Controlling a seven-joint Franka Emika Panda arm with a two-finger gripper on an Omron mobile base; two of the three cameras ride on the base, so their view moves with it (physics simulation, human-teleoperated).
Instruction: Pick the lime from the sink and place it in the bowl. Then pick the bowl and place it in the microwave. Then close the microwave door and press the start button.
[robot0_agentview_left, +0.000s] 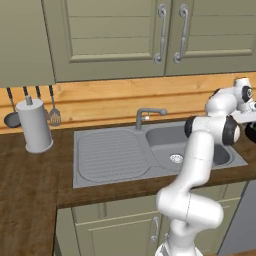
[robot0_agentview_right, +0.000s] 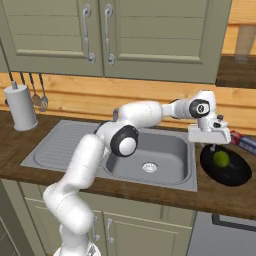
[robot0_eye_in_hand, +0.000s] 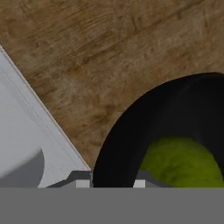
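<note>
The lime (robot0_agentview_right: 221, 158) lies inside a black bowl (robot0_agentview_right: 235, 176) that rests on the wooden counter just right of the sink (robot0_agentview_right: 165, 150). My gripper (robot0_agentview_right: 212, 148) reaches down onto the bowl's left rim. In the hand view its two fingertips stand on either side of the bowl's wall (robot0_eye_in_hand: 131, 131), with the gripper (robot0_eye_in_hand: 110, 183) still open around that rim and the lime (robot0_eye_in_hand: 183, 159) just inside. The sink's corner (robot0_eye_in_hand: 26, 131) shows to the left. The basin (robot0_agentview_left: 170, 142) holds nothing. The microwave and its door are out of view.
A grey paper-towel roll (robot0_agentview_left: 34, 125) stands at the back left, with utensils (robot0_agentview_left: 54, 115) hanging on the wall behind it. The tap (robot0_agentview_left: 147, 116) rises behind the basin. A red and blue box (robot0_agentview_right: 245, 141) lies behind the bowl. Wall cabinets (robot0_agentview_right: 150, 35) hang overhead.
</note>
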